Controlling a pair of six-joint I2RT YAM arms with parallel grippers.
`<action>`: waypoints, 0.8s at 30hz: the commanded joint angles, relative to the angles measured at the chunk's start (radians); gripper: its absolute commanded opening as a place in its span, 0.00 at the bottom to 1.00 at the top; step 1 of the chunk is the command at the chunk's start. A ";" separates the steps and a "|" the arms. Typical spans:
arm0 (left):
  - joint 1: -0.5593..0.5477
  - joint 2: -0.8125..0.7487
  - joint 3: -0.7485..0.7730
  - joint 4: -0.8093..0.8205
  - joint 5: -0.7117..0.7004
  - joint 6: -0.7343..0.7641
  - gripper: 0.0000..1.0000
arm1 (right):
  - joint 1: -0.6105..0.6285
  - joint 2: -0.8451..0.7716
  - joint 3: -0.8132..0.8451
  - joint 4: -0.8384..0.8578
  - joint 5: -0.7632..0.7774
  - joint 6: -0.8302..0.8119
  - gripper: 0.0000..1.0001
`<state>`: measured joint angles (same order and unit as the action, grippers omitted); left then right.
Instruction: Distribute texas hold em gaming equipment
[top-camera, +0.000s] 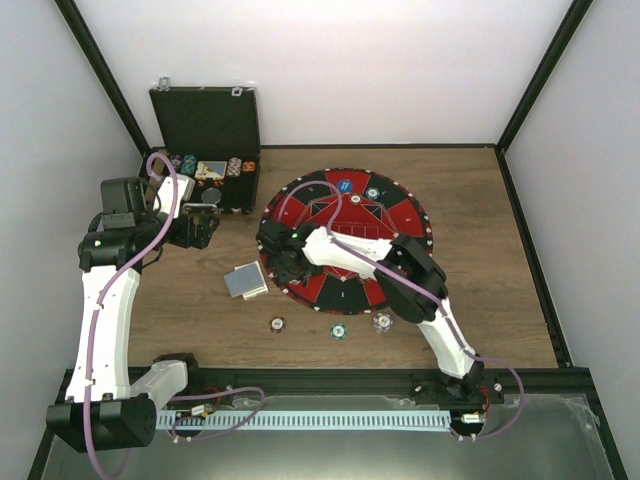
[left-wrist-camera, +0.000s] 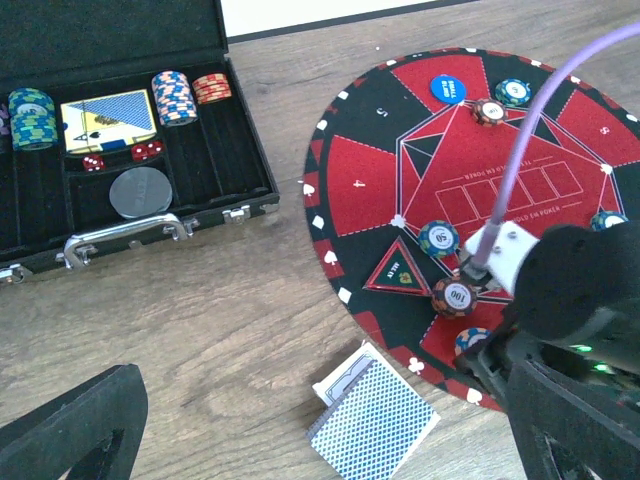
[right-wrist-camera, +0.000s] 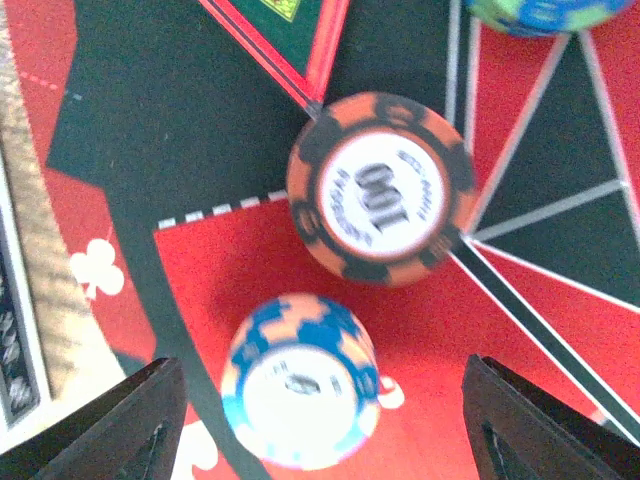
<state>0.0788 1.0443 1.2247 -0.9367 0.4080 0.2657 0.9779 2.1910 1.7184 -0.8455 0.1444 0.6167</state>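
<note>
Right gripper (right-wrist-camera: 322, 420) jaws stood spread, holding nothing. Blue-striped chip (right-wrist-camera: 300, 385) lay between the fingers, clear of both, on the red-black mat (right-wrist-camera: 200, 270); orange 100 chip (right-wrist-camera: 382, 188) just beyond it.

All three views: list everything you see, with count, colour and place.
case: one, black, far left.
chip stacks: at least three, striped, in case.
card pack: one, blue-yellow, in case.
dice: few, red, in case.
grey disc: one, in case.
mat: one, red and black, middle of the table.
blue disc: one, mat's far part.
mat chips: at least six, striped, on mat.
loose chips: three, striped, by mat's near edge.
card deck: one, grey-blue backs, left of mat.
left gripper: open, empty, in front of case.
right gripper: open, straddling a blue-and-orange chip on mat.
</note>
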 joint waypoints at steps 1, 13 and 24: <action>0.006 -0.006 0.019 0.002 0.023 0.002 1.00 | 0.004 -0.170 -0.058 -0.036 0.022 0.018 0.78; 0.007 -0.003 -0.013 0.022 0.030 0.012 1.00 | -0.030 -0.669 -0.618 -0.074 0.067 0.147 0.91; 0.006 0.000 -0.006 0.024 0.045 0.010 1.00 | -0.070 -0.870 -0.847 -0.098 0.040 0.249 0.92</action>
<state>0.0788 1.0443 1.2114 -0.9215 0.4324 0.2668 0.9112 1.3563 0.8944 -0.9356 0.1829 0.8066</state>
